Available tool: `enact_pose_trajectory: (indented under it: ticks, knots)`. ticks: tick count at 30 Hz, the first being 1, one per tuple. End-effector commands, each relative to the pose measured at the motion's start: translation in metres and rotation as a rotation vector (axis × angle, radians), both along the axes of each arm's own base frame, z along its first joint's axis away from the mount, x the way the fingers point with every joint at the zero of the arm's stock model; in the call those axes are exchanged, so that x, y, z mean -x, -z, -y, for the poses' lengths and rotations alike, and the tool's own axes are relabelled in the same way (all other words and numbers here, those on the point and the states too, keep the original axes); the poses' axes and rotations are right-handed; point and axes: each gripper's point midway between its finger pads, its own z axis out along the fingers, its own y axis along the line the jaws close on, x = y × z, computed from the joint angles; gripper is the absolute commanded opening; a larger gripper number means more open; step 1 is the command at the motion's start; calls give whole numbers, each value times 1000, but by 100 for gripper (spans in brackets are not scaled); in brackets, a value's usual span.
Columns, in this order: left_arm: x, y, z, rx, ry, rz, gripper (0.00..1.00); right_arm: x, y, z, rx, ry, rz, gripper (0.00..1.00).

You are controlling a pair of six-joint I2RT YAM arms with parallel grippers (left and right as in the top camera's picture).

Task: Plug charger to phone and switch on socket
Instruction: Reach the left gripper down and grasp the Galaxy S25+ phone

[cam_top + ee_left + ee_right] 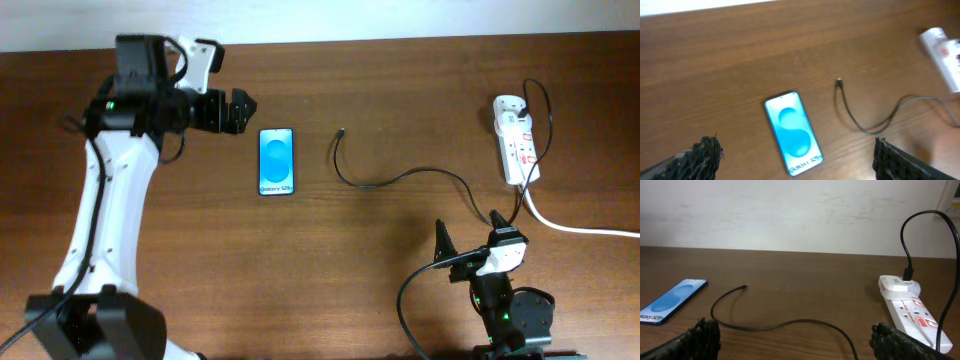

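The phone (276,160) lies flat on the table, blue screen up; it also shows in the left wrist view (792,132) and the right wrist view (670,301). The charger (385,183) is a thin black cable curving from its free plug tip, right of the phone, to the socket (517,140). The tip lies apart from the phone. My left gripper (240,108) is open and empty, up and left of the phone (795,152). My right gripper (468,235) is open and empty near the cable's right stretch (795,335). The socket shows in the right wrist view (907,307).
The socket's thick white cord (580,228) runs off to the right edge. The wooden table (400,90) ends at a pale wall at the back. The charger's adapter sits plugged in the socket's far end (900,282).
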Motion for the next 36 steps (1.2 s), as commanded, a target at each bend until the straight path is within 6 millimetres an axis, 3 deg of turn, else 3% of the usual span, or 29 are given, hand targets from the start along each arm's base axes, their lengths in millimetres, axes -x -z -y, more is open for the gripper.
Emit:
enact_pose_trajectory:
  ticks: [1, 3, 8, 10, 13, 16, 18, 20, 23, 27, 29, 34, 36]
  knots:
    - [-21, -3, 4, -123, -15, 12, 99, 1, 2, -3, -8, -14, -3, 98]
    - [-30, 13, 17, -141, 8, -42, 99, 1, 2, -3, -8, -14, -3, 98]
    - [-27, 60, 27, -170, 45, -171, 99, 1, 2, -3, -8, -14, -3, 99]
    - [-20, 60, 40, -105, 90, -195, 99, 1, 2, -3, -8, -14, -3, 99]
    - [-33, 53, 41, -94, 89, -134, 99, 1, 2, -3, -8, -14, -3, 98]
    - [-47, 43, 37, -40, -71, -137, 99, 1, 2, -3, -8, -14, -3, 98]
    - [-49, 35, 38, -36, -84, -145, 99, 1, 2, -3, -8, -14, -3, 98]
    - [-55, 36, 26, -148, -180, -189, 99, 1, 2, -3, -8, -14, -3, 98]
    - [-54, 67, 35, -242, -214, -297, 100, 1, 2, -3, -8, -14, -3, 98]
    - [-41, 138, 59, -285, -189, -471, 99, 1, 2, -3, -8, -14, -3, 98]
    - [-31, 164, 71, -316, -183, -538, 99, 1, 2, -3, -8, -14, -3, 98]
    - [-15, 205, 64, -347, -259, -674, 99, 1, 2, -3, -8, -14, -3, 99]
    - [-12, 213, 63, -355, -258, -690, 99, 1, 2, -3, -8, -14, -3, 99]
